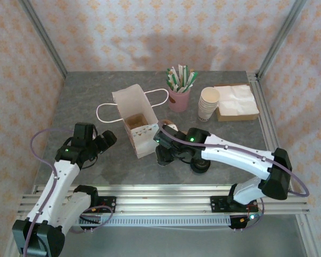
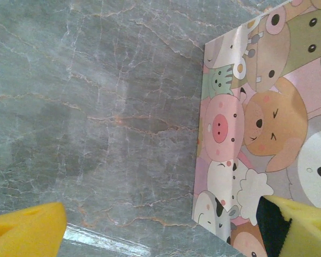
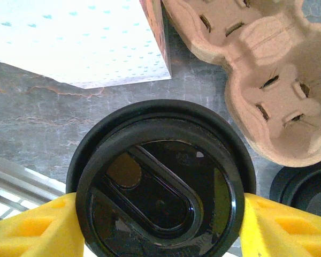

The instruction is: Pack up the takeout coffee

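Grey stone tabletop (image 1: 91, 96): we find the paper bag (image 1: 140, 128) standing open, no cup visible inside. Right gripper (image 3: 160, 227) clasps the takeout coffee (image 3: 159, 195) just beside the bag, so packing remains. Second cup (image 3: 305, 187) waits. Left gripper (image 2: 160, 222) spread, empty.

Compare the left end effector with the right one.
The left end effector is open and empty; the right end effector is shut on a black-lidded coffee, pressing it from both sides. The left faces the bag's cartoon-printed side over bare table; the right sits near the carrier. Both have yellow foam fingers.
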Controlling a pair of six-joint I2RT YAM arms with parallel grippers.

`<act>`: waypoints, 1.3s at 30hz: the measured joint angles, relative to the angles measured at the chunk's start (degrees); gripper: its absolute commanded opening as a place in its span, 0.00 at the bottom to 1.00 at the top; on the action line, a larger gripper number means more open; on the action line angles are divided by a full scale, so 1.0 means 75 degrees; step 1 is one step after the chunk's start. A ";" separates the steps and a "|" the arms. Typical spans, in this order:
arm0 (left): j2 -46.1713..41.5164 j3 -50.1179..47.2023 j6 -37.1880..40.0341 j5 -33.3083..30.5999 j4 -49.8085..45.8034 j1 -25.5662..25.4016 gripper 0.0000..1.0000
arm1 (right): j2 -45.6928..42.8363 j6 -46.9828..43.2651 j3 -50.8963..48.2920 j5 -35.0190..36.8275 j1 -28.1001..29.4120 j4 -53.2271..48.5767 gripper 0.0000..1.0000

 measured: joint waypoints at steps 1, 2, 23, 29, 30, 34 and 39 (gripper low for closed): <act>0.0032 0.0047 0.0044 0.0003 0.0000 0.0000 0.94 | -0.0073 -0.0009 0.0000 -0.0003 0.0000 -0.0006 0.65; 0.0079 0.0087 0.0093 0.0006 0.0000 0.0000 0.94 | -0.0149 -0.0035 0.0003 -0.0006 0.0000 -0.0035 0.65; 0.0973 0.0405 0.0396 0.0201 0.0146 0.0000 0.93 | -0.0784 -0.0787 0.1425 -0.0239 0.0000 -0.0600 0.65; 0.0976 0.0309 0.0393 0.0207 0.0472 0.0000 0.94 | -0.0801 -0.1046 0.2305 -0.0370 0.0000 -0.0877 0.64; 0.0982 0.0239 0.0393 0.0204 0.0536 0.0000 0.93 | -0.0801 -0.1093 0.2506 -0.0382 0.0000 -0.0935 0.64; 0.1209 0.0090 0.0391 0.0251 0.0667 0.0000 0.92 | -0.0801 -0.1311 0.3249 -0.0391 0.0000 -0.1142 0.65; 0.1527 -0.0093 0.0353 0.0603 0.1093 0.0000 0.92 | -0.0682 -0.1585 0.4019 -0.0379 0.0000 -0.1381 0.65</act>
